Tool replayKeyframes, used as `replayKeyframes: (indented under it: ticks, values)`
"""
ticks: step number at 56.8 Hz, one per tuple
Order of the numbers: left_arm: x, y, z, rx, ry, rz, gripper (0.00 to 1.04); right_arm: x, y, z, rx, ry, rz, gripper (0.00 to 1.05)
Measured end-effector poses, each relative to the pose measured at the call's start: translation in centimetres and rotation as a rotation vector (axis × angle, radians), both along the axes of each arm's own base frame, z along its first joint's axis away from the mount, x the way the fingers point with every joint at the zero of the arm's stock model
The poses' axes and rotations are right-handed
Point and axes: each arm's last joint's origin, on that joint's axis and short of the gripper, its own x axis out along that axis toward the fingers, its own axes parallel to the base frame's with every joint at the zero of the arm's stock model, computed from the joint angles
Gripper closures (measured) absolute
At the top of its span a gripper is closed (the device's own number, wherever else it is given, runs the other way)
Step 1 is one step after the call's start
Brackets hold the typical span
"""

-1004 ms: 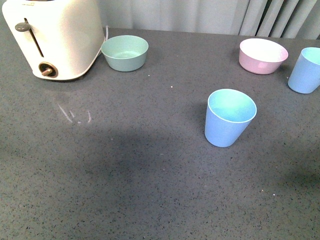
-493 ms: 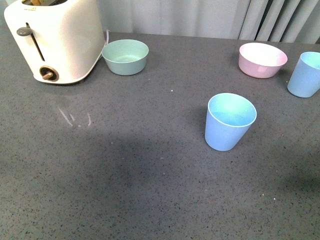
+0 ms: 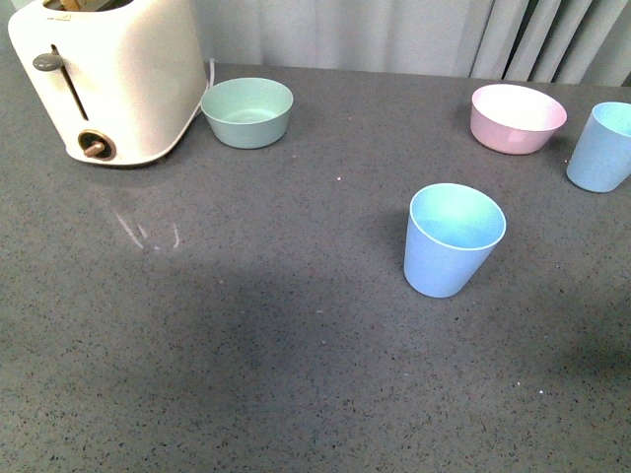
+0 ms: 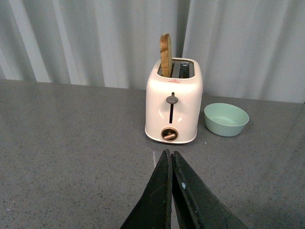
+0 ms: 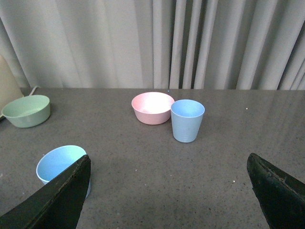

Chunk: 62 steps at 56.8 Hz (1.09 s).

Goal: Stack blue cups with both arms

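Observation:
Two light-blue cups stand upright on the grey table. One blue cup (image 3: 452, 238) is right of centre in the front view; the other blue cup (image 3: 601, 146) is at the far right edge, beside the pink bowl. The right wrist view shows the near cup (image 5: 59, 164) partly behind one finger and the far cup (image 5: 187, 120) ahead. My right gripper (image 5: 167, 164) is open, empty, well short of the far cup. My left gripper (image 4: 168, 153) is shut on nothing, pointing at the toaster. Neither arm appears in the front view.
A cream toaster (image 3: 110, 79) with a slice of bread (image 4: 165, 55) stands at the back left. A mint-green bowl (image 3: 246, 111) sits beside it. A pink bowl (image 3: 517, 117) is at the back right. Grey curtains hang behind the table.
The front view shifted slightly between one second and half a second ago; since then nothing in it has moved. Cups and bowls keep their places.

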Motion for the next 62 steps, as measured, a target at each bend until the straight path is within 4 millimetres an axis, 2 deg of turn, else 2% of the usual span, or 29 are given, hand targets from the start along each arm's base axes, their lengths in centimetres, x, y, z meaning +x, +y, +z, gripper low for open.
replayKeyframes:
  ticks: [11,28,40,46,48,53,60,62]
  values:
    - [-1.1,0.0,-0.3,0.0,0.008,0.0,1.03,0.0,0.0,0.0,0.0,0.0,0.0,0.09]
    - [-1.1,0.0,-0.3,-0.001,0.009,0.0,1.03,0.0,0.0,0.0,0.0,0.0,0.0,0.09]
    - [-1.1,0.0,-0.3,0.0,0.009,0.0,0.68,0.0,0.0,0.0,0.0,0.003,-0.002,0.09]
    - [-1.1,0.0,-0.3,0.0,0.009,0.0,0.52,0.6,-0.5,-0.1,-0.027,0.293,-0.071,0.09]
    - [-1.1,0.0,-0.3,0.0,0.009,0.0,0.45,1.5,-1.0,0.3,-0.049,0.367,-0.084,0.09]
    - [-1.1,0.0,-0.3,0.0,0.009,0.0,0.33,3.6,-2.1,1.5,-0.098,0.396,-0.105,0.09]
    - [-1.1,0.0,-0.3,0.0,0.009,0.0,0.13,8.4,-3.4,3.6,-0.186,0.389,-0.081,0.09]
    - [-1.1,0.0,-0.3,0.0,0.009,0.0,0.08,10.5,-3.7,4.0,-0.216,0.4,-0.057,0.09]
